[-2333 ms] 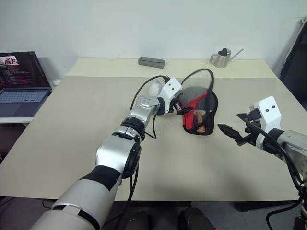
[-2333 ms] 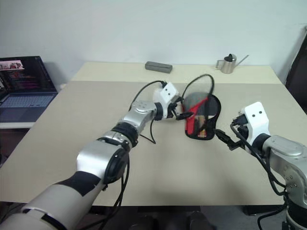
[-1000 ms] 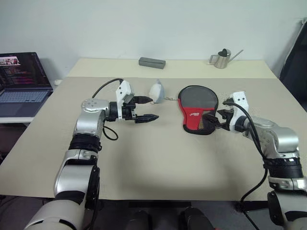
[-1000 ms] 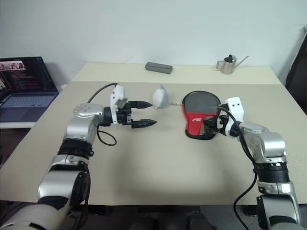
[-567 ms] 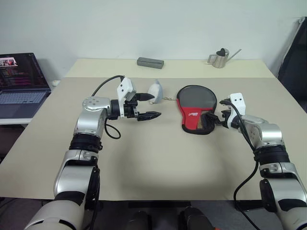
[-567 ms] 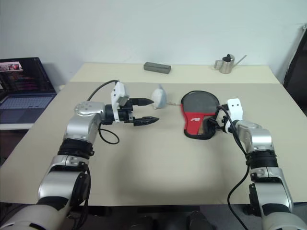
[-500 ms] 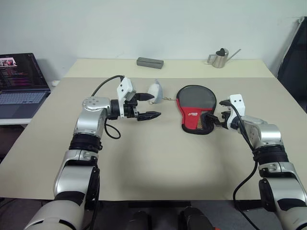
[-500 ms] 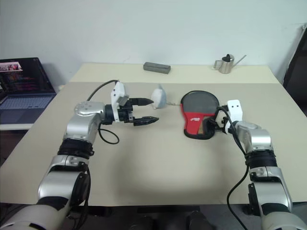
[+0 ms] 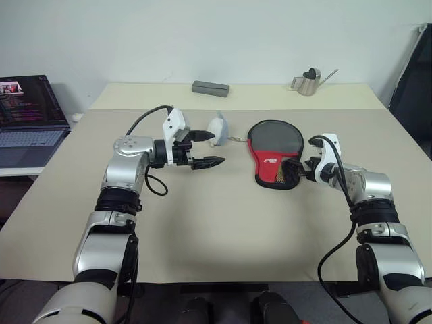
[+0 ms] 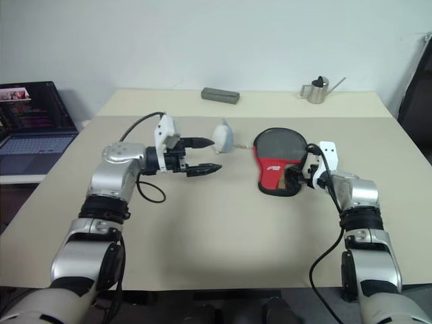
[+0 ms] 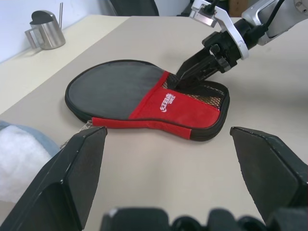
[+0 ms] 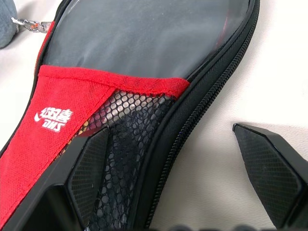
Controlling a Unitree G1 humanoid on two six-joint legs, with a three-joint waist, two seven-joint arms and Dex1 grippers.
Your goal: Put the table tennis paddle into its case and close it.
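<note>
Beige table (image 9: 223, 236) against plain white wall (image 9: 202, 34); open laptop (image 9: 30, 111) on lower surface far left, dark object (image 9: 415, 88) far right.

Right end effector (image 10: 295, 179) at the case (image 10: 279, 159)

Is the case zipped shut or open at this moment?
Looks shut: the case lies flat on the table, and its zipper edge runs closed along the visible side. The far side is hidden.

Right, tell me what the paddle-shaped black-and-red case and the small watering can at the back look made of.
Paddle-shaped black-and-red case: woven fabric, matte, with open mesh and zip teeth along the edge. Small watering can: probably brushed steel, going by its silvery, dull shine.
</note>
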